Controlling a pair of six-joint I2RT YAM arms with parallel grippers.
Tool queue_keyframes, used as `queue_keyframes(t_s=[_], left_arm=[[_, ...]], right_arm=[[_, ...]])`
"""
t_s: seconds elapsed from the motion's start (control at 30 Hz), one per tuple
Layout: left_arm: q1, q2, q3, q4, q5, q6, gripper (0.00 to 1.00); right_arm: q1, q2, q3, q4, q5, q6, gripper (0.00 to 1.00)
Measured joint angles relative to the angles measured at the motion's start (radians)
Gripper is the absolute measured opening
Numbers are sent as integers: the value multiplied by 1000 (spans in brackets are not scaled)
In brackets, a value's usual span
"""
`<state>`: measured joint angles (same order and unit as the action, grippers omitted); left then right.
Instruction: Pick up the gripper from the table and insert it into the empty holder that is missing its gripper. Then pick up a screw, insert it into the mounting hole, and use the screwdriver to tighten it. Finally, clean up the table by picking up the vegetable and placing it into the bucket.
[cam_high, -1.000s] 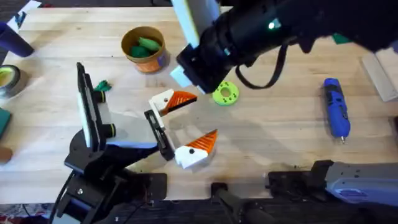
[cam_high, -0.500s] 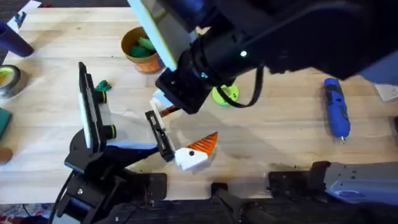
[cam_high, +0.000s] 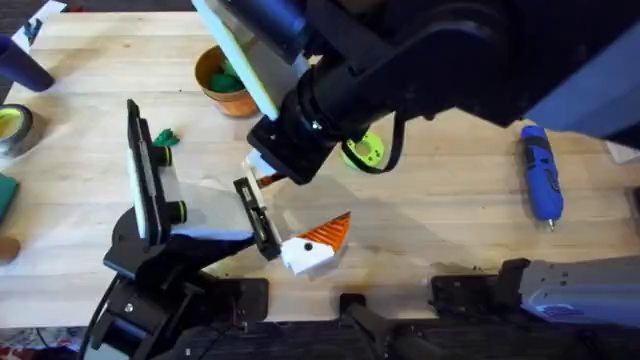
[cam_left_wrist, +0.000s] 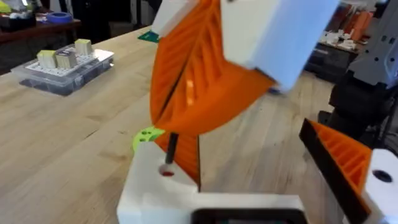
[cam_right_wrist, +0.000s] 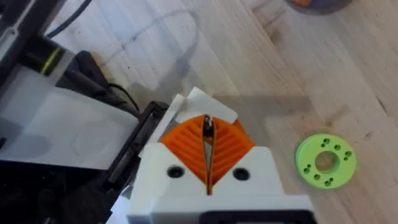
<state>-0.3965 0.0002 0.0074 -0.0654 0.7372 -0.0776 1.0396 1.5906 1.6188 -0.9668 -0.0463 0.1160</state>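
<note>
Screw (cam_right_wrist: 208, 126) clamped in right hand (cam_right_wrist: 208, 155) above holder (cam_high: 256, 215); left hand open and empty

From where I work, the pale wooden bench (cam_high: 450, 200) spreads out with visible grain and knots. A lime-green plastic disc (cam_right_wrist: 325, 161) with a centre hole and a ring of small holes lies flat on it. At the far left edge sits a roll of grey tape (cam_high: 14, 129) with a yellowish middle, and beyond it a dark blue cylinder (cam_high: 20, 65). A teal block (cam_high: 5, 195) pokes in just nearer along that edge. Across the bench stands a clear plastic parts box (cam_left_wrist: 64, 70) holding small pale blocks, with a blue roll (cam_left_wrist: 60, 17) on a table behind it.
</note>
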Motion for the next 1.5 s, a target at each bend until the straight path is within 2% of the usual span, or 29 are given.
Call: queue_keyframes(t_s=[1.0,1.5], left_arm=[[0,0,0,-2,0,-5,993],[0,0,0,-1,0,-4,993]], right_arm=[[0,41,2,6,-3,-1,6],[0,41,2,2,-37,-59,6]])
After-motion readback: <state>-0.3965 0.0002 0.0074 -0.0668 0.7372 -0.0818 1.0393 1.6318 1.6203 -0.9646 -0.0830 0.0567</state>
